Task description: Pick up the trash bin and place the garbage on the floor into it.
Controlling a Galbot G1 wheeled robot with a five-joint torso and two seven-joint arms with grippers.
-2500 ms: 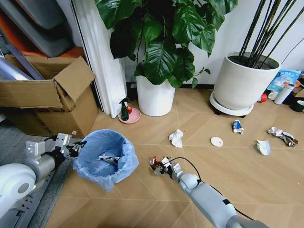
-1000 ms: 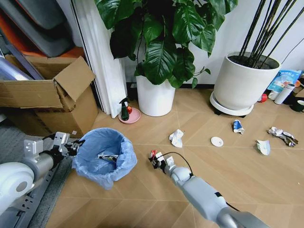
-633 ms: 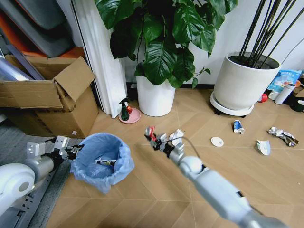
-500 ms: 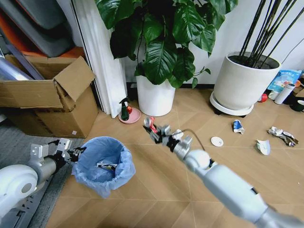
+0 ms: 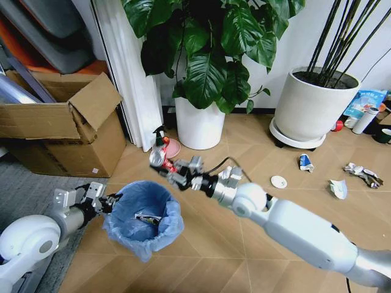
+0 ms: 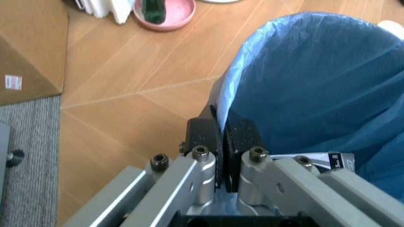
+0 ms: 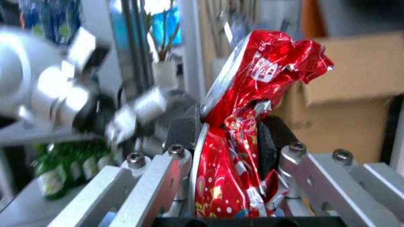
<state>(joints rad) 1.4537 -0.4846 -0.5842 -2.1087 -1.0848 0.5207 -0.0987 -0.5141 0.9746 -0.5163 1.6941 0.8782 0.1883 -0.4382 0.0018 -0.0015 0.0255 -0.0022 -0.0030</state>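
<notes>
— Two grippers were seen near the trash bin; how were they set?

— The bin's bag-lined rim was pinched by the left gripper, fingers closed tight. A crushed red can was clamped in the right gripper, just above the bin's far rim.

— And other garbage?

— White paper was left on the floor, well beyond the bin.
</notes>
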